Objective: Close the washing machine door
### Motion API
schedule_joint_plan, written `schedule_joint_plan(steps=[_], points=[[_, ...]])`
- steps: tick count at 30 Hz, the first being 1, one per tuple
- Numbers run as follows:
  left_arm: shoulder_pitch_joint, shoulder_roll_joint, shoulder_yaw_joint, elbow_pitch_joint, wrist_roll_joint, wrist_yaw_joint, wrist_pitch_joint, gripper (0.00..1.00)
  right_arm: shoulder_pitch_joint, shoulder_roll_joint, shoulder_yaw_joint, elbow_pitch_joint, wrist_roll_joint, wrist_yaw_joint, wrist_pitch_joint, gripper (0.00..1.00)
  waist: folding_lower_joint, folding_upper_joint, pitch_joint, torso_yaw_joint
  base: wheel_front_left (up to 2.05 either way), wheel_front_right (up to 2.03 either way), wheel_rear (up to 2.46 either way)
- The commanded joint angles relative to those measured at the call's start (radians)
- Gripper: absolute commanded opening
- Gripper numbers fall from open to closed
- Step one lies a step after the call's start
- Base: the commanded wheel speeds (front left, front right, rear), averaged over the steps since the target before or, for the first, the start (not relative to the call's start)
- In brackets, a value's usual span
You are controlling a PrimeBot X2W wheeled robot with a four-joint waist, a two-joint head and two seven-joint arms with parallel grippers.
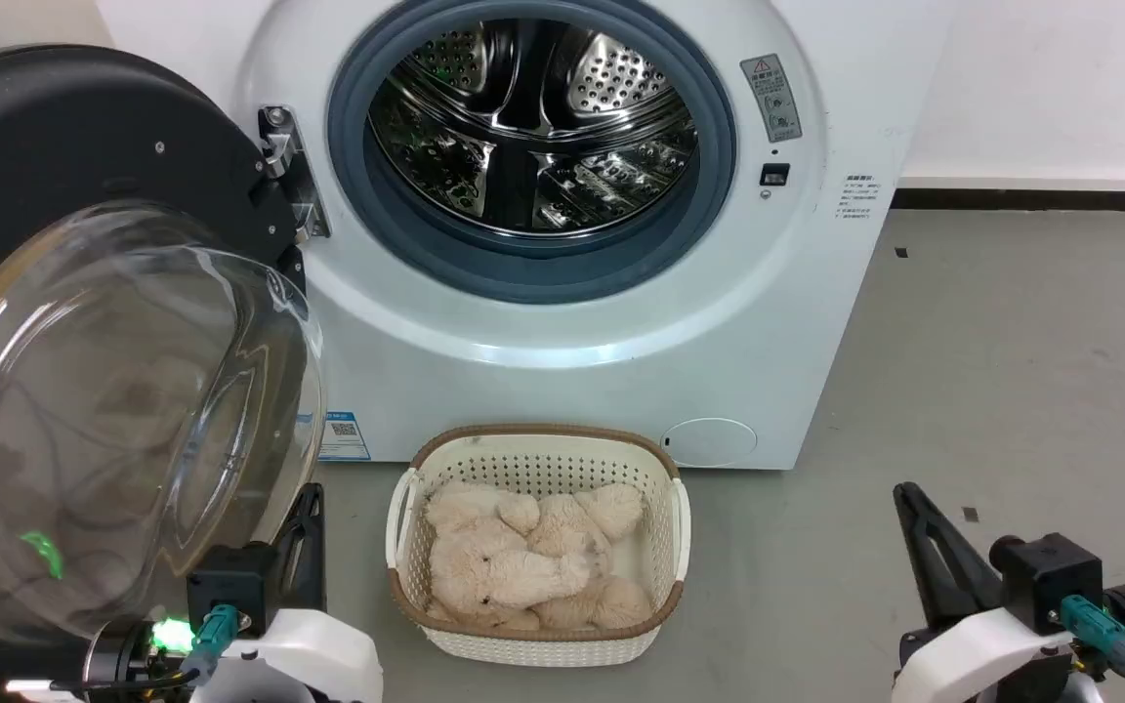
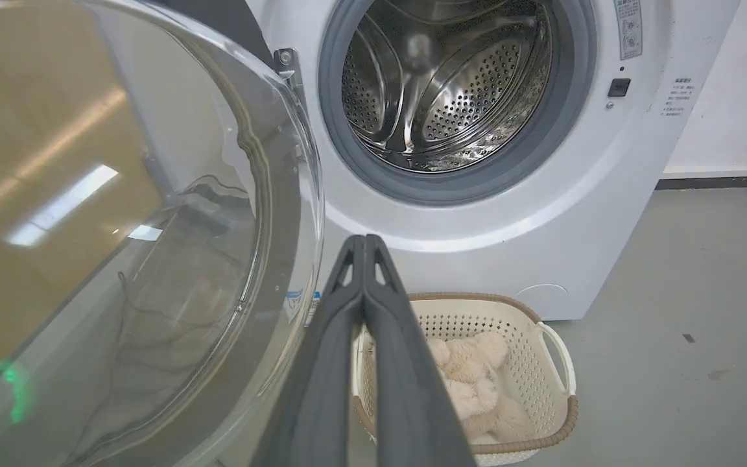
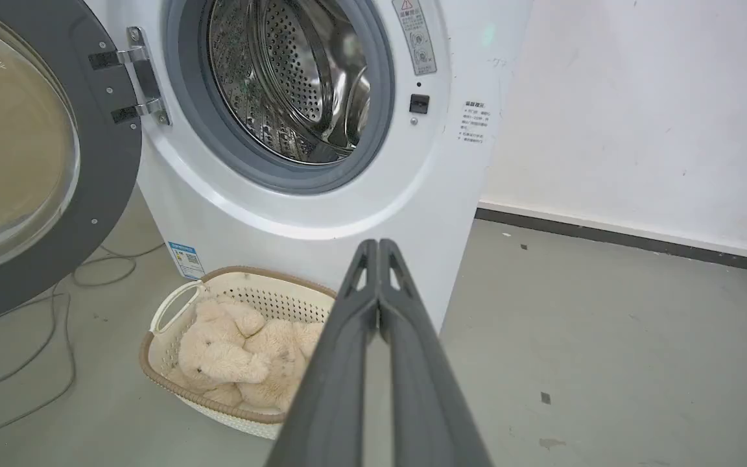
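The washing machine door (image 1: pixel 104 322) stands wide open, swung out to my left of the white machine (image 1: pixel 572 371). Its glass bowl bulges toward the head camera and its hinge (image 1: pixel 284 171) sits at the left of the drum opening. My left hand (image 2: pixel 364 243) has its fingers pressed together and holds nothing. In the head view it sits low, just beside the near lower edge of the glass. My right hand (image 3: pixel 377 245) is likewise pinched closed and empty, well apart from the door, on the right.

The left hand looks best placed for this, I think. I would keep the fingers together as a blunt pusher and work on the black rim, not the clear bowl, which looks slick and curved enough to let the fingers slide. Contact should be far from the hinge, toward the free edge, where a light push turns the door most easily. The hand should follow the door's arc instead of driving straight at the machine.

The basket (image 1: pixel 533 449) with the plush toy (image 1: pixel 523 557) stands on the floor right under the opening. I cannot tell whether the door's lower edge clears it, so I would watch that gap during the swing. A final firm press near the latch slot (image 1: pixel 774 175) should seat the door.
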Motion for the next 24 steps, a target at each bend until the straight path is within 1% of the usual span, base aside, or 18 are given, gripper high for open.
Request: schedule_joint_plan(steps=[1, 14, 24], points=[[0.0, 0.0, -0.001, 0.0, 0.0, 0.0, 0.0, 1.0, 0.0, 0.0, 0.0, 0.0, 0.001, 0.0, 0.0, 1.0, 0.0, 0.0, 0.0, 0.0, 0.0, 0.0, 0.0], [0.001, 0.0, -0.008, 0.002, -0.016, 0.005, -0.021, 1.0, 0.004, 0.0, -0.003, -0.001, 0.025, 0.0, -0.021, 1.0, 0.0, 0.0, 0.002, 0.005, 0.0, 0.0, 0.0], [0.002, 0.0, -0.011, 0.001, -0.029, 0.007, -0.042, 1.0, 0.007, 0.0, 0.001, -0.006, 0.048, 0.0, -0.042, 1.0, 0.0, 0.0, 0.002, 0.028, 0.0, 0.0, 0.0]])
